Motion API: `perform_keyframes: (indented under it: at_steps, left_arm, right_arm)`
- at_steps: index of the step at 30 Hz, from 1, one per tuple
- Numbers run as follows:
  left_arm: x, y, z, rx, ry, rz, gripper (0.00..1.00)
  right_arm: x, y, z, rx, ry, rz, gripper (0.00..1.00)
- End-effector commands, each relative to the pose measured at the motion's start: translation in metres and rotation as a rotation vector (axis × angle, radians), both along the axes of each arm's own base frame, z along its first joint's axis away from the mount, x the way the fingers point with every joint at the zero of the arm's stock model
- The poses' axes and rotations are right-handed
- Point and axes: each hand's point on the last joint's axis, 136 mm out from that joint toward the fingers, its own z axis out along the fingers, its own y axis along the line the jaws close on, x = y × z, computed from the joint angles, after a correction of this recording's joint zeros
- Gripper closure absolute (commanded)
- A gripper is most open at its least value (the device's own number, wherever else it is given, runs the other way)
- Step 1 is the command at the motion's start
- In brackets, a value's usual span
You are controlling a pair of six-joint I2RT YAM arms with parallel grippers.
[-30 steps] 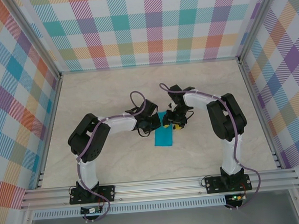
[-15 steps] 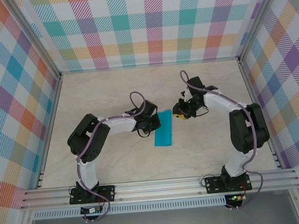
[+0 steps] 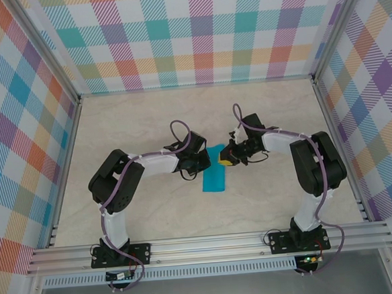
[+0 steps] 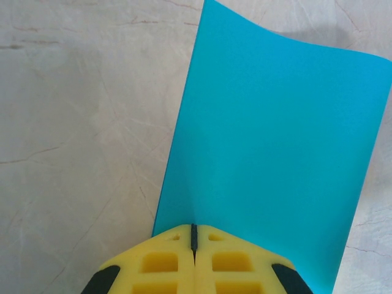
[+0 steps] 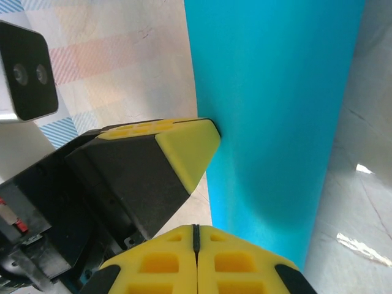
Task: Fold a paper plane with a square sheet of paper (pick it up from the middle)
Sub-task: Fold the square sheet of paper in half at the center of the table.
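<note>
— Where's the square sheet of paper [image 4: 275, 153]?
— In the middle of the table [image 3: 134, 124], far from every edge, folded narrow.
— Who has it?
— The left gripper [image 4: 193, 226] pinches its side edge. The right gripper [image 5: 195, 228] is closed too, over the opposite side. Holding paper? Can't tell.
— Any tip?
— I'd press slowly along the fold and keep it still.

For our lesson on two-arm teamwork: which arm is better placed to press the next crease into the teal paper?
Probably the right. The left gripper is shut on one edge of the sheet of paper, anchoring it; the right gripper, shut at the opposite edge, looks free to press.
</note>
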Motion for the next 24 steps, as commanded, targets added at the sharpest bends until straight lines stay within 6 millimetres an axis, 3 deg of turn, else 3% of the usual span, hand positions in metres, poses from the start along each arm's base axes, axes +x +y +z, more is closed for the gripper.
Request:
perform_keyframes:
  at_steps: [1, 20, 24]
  left_arm:
    - [-0.023, 0.014, -0.027, 0.089, 0.074, -0.003, 1.00]
    - [-0.025, 0.016, -0.028, 0.099, 0.077, -0.006, 1.00]
    - [-0.025, 0.016, -0.027, 0.099, 0.076, -0.006, 1.00]
  right_arm:
    - [0.000, 0.005, -0.004, 0.036, -0.007, 0.029, 0.94]
    - [-0.022, -0.026, -0.070, -0.159, -0.011, 0.060, 0.93]
    - [-0.022, -0.024, -0.064, -0.136, -0.036, 0.068, 0.91]
